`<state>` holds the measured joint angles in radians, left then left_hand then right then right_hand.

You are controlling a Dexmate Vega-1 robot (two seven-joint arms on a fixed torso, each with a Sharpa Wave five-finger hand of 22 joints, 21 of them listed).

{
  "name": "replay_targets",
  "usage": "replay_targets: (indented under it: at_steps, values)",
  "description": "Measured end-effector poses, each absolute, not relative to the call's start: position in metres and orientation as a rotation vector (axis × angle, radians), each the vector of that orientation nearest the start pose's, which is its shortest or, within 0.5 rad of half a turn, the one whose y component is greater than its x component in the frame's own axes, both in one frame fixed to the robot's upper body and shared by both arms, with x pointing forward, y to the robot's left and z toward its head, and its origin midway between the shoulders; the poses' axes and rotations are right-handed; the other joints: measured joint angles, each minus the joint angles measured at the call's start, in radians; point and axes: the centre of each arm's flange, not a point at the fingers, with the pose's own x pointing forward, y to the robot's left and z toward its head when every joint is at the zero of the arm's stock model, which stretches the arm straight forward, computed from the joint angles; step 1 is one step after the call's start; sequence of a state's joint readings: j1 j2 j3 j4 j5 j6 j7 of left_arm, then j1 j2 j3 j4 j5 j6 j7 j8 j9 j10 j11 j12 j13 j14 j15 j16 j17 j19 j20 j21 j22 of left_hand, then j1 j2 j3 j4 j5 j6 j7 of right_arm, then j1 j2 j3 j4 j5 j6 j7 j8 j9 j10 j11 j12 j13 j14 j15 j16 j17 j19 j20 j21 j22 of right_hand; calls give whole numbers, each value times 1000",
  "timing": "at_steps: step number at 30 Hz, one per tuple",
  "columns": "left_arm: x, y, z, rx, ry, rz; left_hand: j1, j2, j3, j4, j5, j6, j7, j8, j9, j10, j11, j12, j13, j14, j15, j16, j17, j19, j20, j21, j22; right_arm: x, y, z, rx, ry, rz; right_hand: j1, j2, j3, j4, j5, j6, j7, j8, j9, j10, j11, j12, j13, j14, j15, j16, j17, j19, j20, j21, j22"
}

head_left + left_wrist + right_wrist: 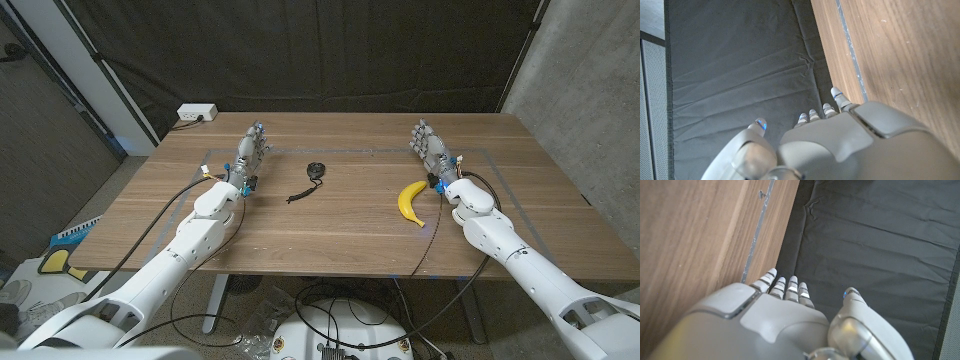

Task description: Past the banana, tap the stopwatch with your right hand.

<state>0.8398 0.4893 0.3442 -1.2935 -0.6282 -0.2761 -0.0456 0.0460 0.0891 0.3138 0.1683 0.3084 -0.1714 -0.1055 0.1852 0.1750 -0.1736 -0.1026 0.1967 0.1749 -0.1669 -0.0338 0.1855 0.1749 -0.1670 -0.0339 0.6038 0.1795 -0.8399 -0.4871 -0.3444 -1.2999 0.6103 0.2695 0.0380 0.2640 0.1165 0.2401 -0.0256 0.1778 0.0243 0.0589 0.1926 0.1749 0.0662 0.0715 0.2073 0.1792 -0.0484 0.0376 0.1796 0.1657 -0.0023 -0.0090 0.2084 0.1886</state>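
A small black stopwatch (316,170) with a dark cord trailing toward me lies on the wooden table (340,225), left of centre. A yellow banana (409,202) lies right of centre, between the stopwatch and my right hand (431,146). That hand stands at the far right of the table, fingers extended and holding nothing, a little beyond and right of the banana. My left hand (252,150) stands at the far left, fingers extended and empty, left of the stopwatch. The wrist views look along the palms of the left hand (840,145) and the right hand (760,325) toward the table's far edge.
A black curtain (330,50) hangs behind the table. A white power strip (196,113) sits by the far left corner. Thin tape lines (350,150) mark a rectangle on the tabletop. Cables run along both forearms.
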Motion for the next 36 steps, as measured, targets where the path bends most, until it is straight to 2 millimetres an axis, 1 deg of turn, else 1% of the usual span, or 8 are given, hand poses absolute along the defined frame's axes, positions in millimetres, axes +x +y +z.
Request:
replay_targets:
  at_steps: [4, 7, 15, 17, 23, 25, 33, 36]
  values:
    - [656, 290, -26, -42, -589, -207, 0, 0, 0, 0, 0, 0, 0, 0, 0, 0, 0, 0, 0, 0, 0, 0, 0, 0, 0, 0, 0, 655, -287, -25, 5, -582, 200, 12, -1, 7, -8, 0, 4, 0, 0, 5, 7, 5, 1, 0, 6, 0, 2, 0, 7, 7, 0, 0]
    - [657, 290, -27, -41, -585, -207, 0, 0, 3, -3, 0, 0, 0, 4, 0, 0, 0, 0, 0, 0, 0, 0, 0, 0, 0, 0, 0, 654, -283, -24, -27, -577, 197, 15, -2, 6, -17, 0, -13, 0, -4, 5, -18, 4, -7, 0, 0, 6, 2, 0, 10, 11, 0, 0]
    - [658, 289, -27, -39, -580, -210, 1, -1, 3, -3, 0, 0, 0, 4, 0, 0, 0, 0, 0, 0, 0, 0, 0, 0, 0, 0, 0, 649, -275, -18, -133, -570, 178, 22, -2, 7, -24, 0, -23, 0, -8, 5, -30, 3, -8, 0, -5, 11, -2, 0, 7, 14, 0, 0]
    - [659, 289, -27, -37, -578, -211, 8, -8, 3, -3, 0, 0, 0, 4, 0, 0, 0, 0, 0, 0, 0, 0, 0, 0, 0, 0, 0, 648, -273, -17, -164, -569, 174, 22, -2, 7, -24, 0, -23, 0, -8, 5, -30, 3, -8, 0, -5, 11, -2, 0, 7, 14, 0, 0]
    - [659, 289, -28, -39, -575, -211, 11, -5, 3, -3, 0, 0, 0, 4, 5, 2, 18, 8, 0, 0, 0, 0, 0, 0, 0, 0, 0, 644, -266, -11, -248, -577, 159, 27, 4, 11, -28, 0, -23, 0, -8, 5, -26, 7, -8, 0, -5, 12, -2, 0, 10, 18, 0, 0]
    - [659, 289, -28, -38, -574, -212, 11, -5, 3, -3, 0, -5, -6, 4, 5, 0, 23, 8, 0, 0, 0, 8, 0, 0, 0, 0, 0, 643, -263, -10, -272, -580, 158, 34, 0, 11, -28, 0, -21, -2, -8, 5, -26, 7, -8, 0, 0, 17, -2, 0, 11, 18, 0, 0]
    - [659, 291, -30, -42, -570, -211, 20, 4, 3, -3, 0, 0, -11, 4, 5, 2, 35, 8, 5, 0, 0, 8, 0, -4, 4, 0, 0, 638, -248, -3, -390, -598, 152, 40, 6, 18, -35, 0, -17, -6, -7, 4, -17, 8, -4, 0, 3, 14, -2, 0, 14, 14, 7, 0]
    - [659, 292, -31, -42, -569, -210, 20, 4, 3, -3, 0, 0, -11, 4, 5, 2, 35, 8, 5, 0, 0, 8, 0, -5, 5, 0, 0, 634, -239, 2, -442, -612, 153, 40, 6, 18, -36, 0, -14, -9, -4, 4, -11, 3, -4, 0, 6, 11, -2, 0, 14, 14, 7, 0]
